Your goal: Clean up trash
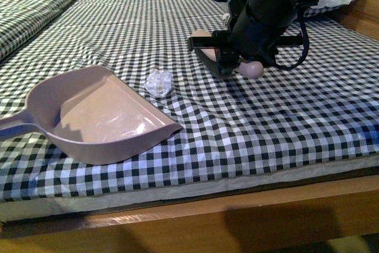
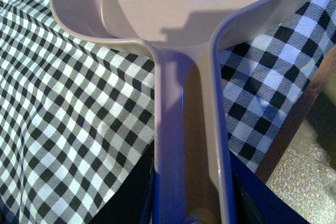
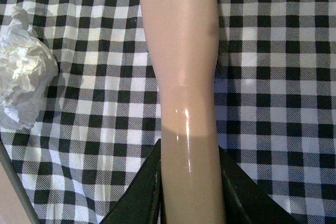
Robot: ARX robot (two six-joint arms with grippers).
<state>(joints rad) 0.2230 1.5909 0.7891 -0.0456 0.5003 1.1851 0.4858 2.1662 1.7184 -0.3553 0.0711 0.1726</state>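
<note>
One trash wad (image 1: 159, 82), one dustpan (image 1: 100, 117); both grippers seemingly clamp a handle each.

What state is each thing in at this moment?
Mauve-pink plastic dustpan: flat on the checked bedcover, empty, handle in left hand.
Crumpled white paper wad: loose on the cover, outside the pan.
Pink-handled brush: held by right hand, beyond the wad.
</note>
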